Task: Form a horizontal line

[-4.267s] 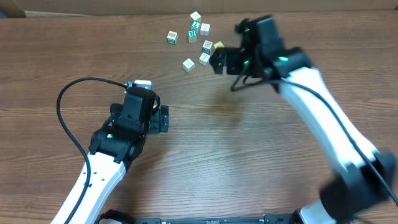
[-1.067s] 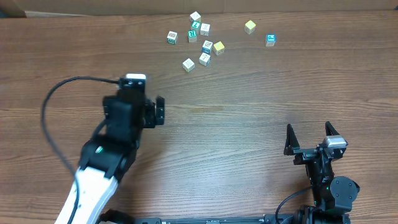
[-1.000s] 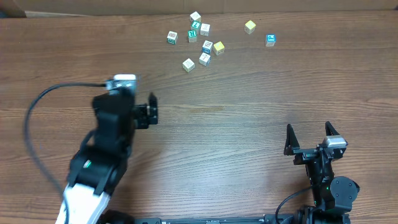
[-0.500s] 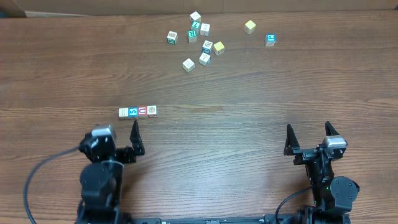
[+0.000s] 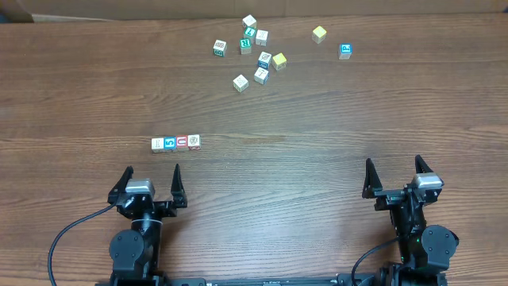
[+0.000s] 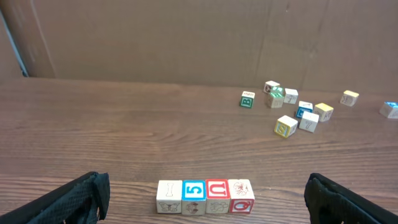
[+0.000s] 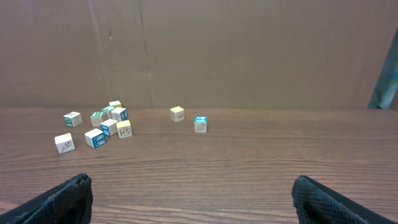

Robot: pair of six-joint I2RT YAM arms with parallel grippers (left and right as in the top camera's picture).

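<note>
A row of several letter blocks (image 5: 176,142) lies side by side in a straight horizontal line on the wooden table, left of centre. In the left wrist view the row (image 6: 205,196) sits just ahead, between my fingers. My left gripper (image 5: 149,181) is open and empty, pulled back near the front edge, a little below the row. My right gripper (image 5: 394,175) is open and empty at the front right, far from any block.
A loose cluster of several blocks (image 5: 252,52) lies at the table's back centre; it also shows in the left wrist view (image 6: 292,110) and the right wrist view (image 7: 99,126). A yellow block (image 5: 319,33) and a blue-edged block (image 5: 345,50) sit apart to its right.
My left arm has drawn back from the middle of the table to the front edge, uncovering the row of blocks. The right arm has not moved in the last second.
</note>
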